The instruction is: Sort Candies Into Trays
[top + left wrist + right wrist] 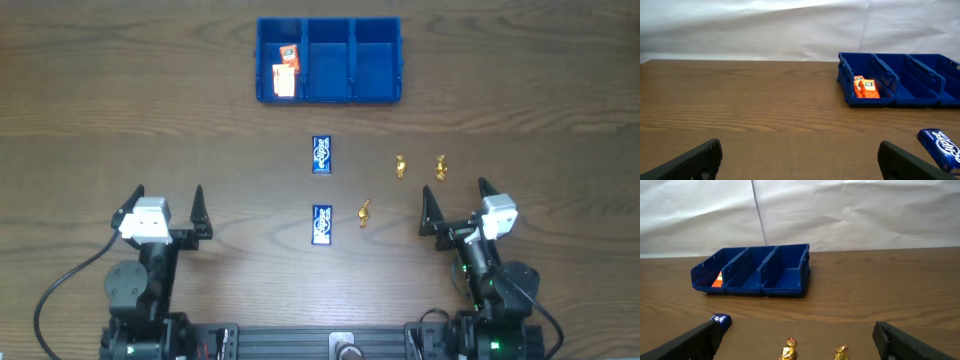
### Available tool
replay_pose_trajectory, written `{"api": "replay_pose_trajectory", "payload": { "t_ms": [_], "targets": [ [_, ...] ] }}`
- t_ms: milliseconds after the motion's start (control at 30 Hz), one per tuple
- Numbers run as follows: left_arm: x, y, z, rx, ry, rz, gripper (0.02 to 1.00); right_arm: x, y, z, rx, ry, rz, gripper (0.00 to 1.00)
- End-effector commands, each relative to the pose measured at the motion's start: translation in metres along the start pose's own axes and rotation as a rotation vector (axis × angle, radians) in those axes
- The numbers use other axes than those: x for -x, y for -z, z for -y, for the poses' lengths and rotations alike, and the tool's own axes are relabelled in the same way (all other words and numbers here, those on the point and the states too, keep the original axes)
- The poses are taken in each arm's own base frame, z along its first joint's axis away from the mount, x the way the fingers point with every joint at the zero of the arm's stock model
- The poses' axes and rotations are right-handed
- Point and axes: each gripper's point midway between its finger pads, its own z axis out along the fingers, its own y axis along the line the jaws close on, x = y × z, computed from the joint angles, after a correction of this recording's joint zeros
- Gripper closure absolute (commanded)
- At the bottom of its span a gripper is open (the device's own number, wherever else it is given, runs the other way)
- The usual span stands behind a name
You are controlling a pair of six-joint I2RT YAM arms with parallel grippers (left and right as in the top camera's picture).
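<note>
Left claw [168, 192], right claw [455, 188], both seemingly spread

A brown wood-grain tabletop [120, 100] spreads across the scene. Behind its far edge stands a white sheet [765, 25], with a dark seam [758, 215] running down it.

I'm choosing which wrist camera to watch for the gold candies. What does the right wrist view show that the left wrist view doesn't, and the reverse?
Right wrist view, not left: two gold candies on the table ahead of the open right gripper. Left wrist view, not right: the open left gripper. Both: the blue tray with orange candy in one end compartment, and a blue candy bar on the table.
</note>
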Motion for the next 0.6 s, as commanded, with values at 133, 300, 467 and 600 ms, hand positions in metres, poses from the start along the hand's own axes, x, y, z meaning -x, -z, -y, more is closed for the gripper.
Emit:
{"api": "replay_pose_trajectory", "payload": {
  "t_ms": [133,300,467,600],
  "targets": [
    [-0.016,-0.002,0.002,-0.015,-0.008,-0.035,0.02,-0.001,0.0,0.001,-0.002,-0.007,0.001,0.003],
    [-0.016,-0.002,0.002,-0.015,-0.008,-0.035,0.02,-0.001,0.0,0.001,-0.002,-0.007,0.001,0.001],
    [-0.016,-0.002,0.002,-0.016,-0.007,-0.035,0.023,0.004,0.0,0.0,0.001,-0.002,0.021,0.003],
    [-0.016,-0.002,0.002,-0.015,-0.007,-0.035,0.02,0.018,0.003,-0.028,0.16,-0.054,0.066,0.001]
  ]
}}
